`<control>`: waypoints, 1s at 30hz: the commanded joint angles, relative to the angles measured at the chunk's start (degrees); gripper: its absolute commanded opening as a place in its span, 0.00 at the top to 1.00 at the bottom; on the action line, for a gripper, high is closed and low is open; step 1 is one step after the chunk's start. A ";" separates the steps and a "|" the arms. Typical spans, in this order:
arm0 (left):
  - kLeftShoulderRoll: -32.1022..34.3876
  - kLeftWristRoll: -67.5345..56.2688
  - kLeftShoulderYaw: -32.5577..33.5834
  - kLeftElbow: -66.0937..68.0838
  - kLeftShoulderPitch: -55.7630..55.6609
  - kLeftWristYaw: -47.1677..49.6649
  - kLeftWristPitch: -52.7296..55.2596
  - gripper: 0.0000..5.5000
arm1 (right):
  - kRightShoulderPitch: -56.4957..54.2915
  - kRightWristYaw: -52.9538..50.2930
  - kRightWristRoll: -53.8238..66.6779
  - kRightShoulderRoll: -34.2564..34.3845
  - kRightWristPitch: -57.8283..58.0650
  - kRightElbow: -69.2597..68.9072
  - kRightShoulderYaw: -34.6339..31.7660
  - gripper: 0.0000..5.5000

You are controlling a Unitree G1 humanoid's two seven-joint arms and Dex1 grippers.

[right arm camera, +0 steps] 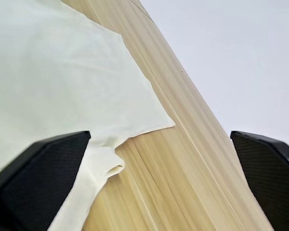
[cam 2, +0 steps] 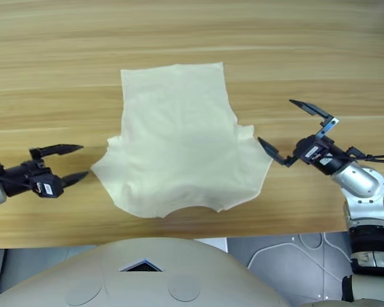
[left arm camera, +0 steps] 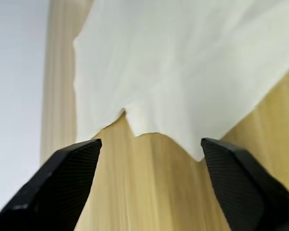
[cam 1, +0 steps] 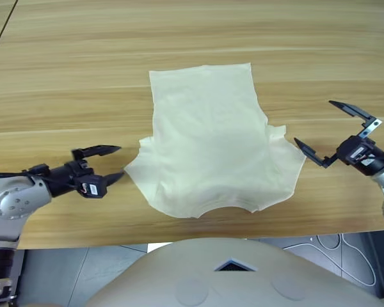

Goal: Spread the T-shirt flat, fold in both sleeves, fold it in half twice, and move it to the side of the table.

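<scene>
Left gripper (cam 1: 120, 160), right gripper (cam 1: 313, 121) agape; T-shirt (cam 1: 208, 141) between

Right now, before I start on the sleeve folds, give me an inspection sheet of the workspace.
Surface: wooden table, plank seams running across.
Job's things: T-shirt, pale yellow, spread flat, neckline toward the robot; left sleeve and right sleeve both out, not yet folded in.
Clutter: nothing seen.
Grippers: left claw open at the left sleeve's edge; right claw open at the right sleeve's edge; contact with the cloth cannot be told.
Cables: loose cables on the floor to the robot's right.
Surroundings: grey floor below the table's near edge.
</scene>
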 commanded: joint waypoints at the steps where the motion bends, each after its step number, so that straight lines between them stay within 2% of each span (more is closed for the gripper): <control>1: 1.46 6.11 -4.67 2.97 -1.53 0.40 0.91 0.20 | -0.57 1.30 0.58 1.93 1.17 -0.74 -0.12 0.02; 4: 1.77 7.78 -7.91 4.13 -2.67 0.70 1.40 0.10 | -1.22 2.07 -0.15 3.52 1.28 -0.88 0.75 0.02; 10: 3.22 8.46 -11.11 4.23 -4.52 1.13 3.30 0.10 | -0.62 3.53 -0.24 4.64 1.33 -2.63 1.02 0.02; 16: 4.88 4.25 -13.03 0.78 -4.09 -0.07 4.42 0.30 | -0.34 4.22 -0.45 5.15 1.57 -3.17 0.89 0.02; 30: 5.76 3.23 -14.44 -0.45 -5.48 0.95 6.18 0.67 | 0.34 6.56 0.68 6.45 1.96 -5.03 1.00 0.02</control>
